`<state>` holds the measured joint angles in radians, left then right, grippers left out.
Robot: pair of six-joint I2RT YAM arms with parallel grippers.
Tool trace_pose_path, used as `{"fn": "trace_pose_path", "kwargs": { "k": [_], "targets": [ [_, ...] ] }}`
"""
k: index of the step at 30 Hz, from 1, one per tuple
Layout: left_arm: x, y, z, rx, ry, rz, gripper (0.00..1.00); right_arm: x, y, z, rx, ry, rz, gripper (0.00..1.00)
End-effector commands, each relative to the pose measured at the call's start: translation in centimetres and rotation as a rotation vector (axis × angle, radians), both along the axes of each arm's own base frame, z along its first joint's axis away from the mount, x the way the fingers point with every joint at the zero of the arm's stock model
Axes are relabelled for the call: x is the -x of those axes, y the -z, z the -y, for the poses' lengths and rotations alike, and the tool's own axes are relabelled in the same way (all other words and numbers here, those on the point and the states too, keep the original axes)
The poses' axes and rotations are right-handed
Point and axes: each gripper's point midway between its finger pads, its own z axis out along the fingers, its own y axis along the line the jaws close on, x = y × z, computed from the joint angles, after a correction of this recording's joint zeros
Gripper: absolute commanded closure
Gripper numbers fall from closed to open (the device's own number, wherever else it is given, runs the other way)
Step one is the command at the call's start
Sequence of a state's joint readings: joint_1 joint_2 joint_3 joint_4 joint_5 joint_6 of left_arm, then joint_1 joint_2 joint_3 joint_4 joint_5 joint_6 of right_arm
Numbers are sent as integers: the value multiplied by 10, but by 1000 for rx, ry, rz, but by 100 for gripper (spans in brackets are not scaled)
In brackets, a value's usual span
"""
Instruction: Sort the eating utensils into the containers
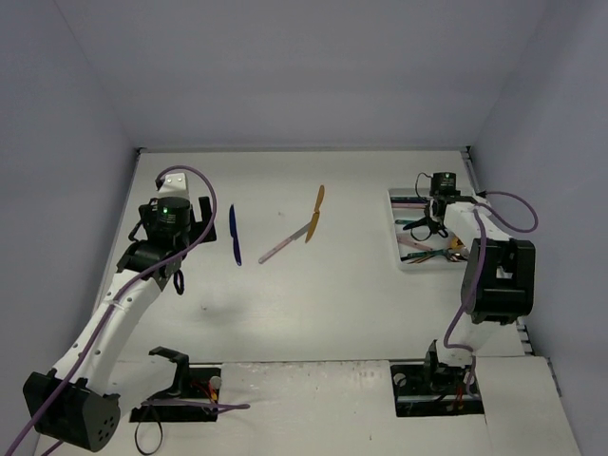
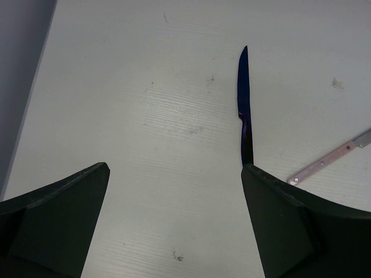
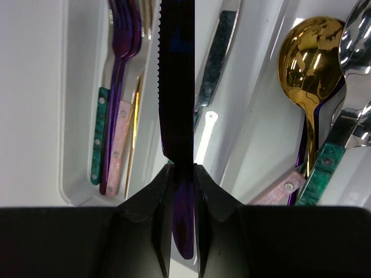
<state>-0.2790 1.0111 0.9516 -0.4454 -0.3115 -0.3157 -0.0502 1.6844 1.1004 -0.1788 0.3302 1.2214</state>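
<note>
White tabletop from above. At far left the left gripper [image 2: 175, 168] hovers with its fingers spread wide and empty. A dark blue metal knife [image 2: 244, 98] lies just beside its right finger. Further right lie a pink-handled silver knife [image 1: 285, 240] and a slim gold utensil [image 1: 317, 211], close together. At far right, the right gripper [image 3: 182, 168] is clamped on a dark purple serrated knife [image 3: 177, 87] above a white three-compartment plastic tray [image 3: 78, 87] holding forks, knives and spoons

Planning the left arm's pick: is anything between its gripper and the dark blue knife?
Nothing visible. The open left gripper hovers over the table, and the dark blue knife lies just ahead; the pink-handled utensil lies aside.
</note>
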Motion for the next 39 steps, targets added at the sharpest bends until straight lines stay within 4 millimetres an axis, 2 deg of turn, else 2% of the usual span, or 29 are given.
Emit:
{"fn": "trace_pose_path", "kwargs": {
  "k": [1,7,11,14,16,19,23,26,30,32,35,37,39],
  "targets": [
    [-6,-21,-2,16,-15,74,2,-28,-15,7,-25,95,106,100],
    [-6,-24,-1,21,-10,79,3,-28,3,2,-55,107,84,100],
    [-6,-24,-1,22,-9,81,3,-31,7,-2,-59,80,75,98],
    [-6,-23,-1,21,-7,77,3,-33,4,-7,-54,39,73,83],
    [-6,-23,-1,21,-7,79,3,-37,-10,-10,-23,-3,92,75],
    [-6,-24,-1,22,-7,80,3,-37,-32,-18,52,-59,114,51],
    [-6,-23,-1,20,-8,78,3,-39,-61,-37,147,-161,139,40],
    [-6,-23,-1,19,-6,77,3,-41,-74,-63,244,-319,116,38],
    [-6,-22,-1,20,-7,75,3,-60,-81,-120,344,-632,78,38],
    [-6,-21,0,19,-5,72,3,-61,-74,-151,407,-781,42,37],
    [-7,-20,0,18,-5,69,3,-68,-73,-191,473,-952,46,37],
    [-7,-19,0,16,-3,65,3,-71,-57,-215,512,-1093,15,37],
    [-7,-19,1,18,0,62,3,-76,-51,-234,518,-1200,21,38]
  ]
}}
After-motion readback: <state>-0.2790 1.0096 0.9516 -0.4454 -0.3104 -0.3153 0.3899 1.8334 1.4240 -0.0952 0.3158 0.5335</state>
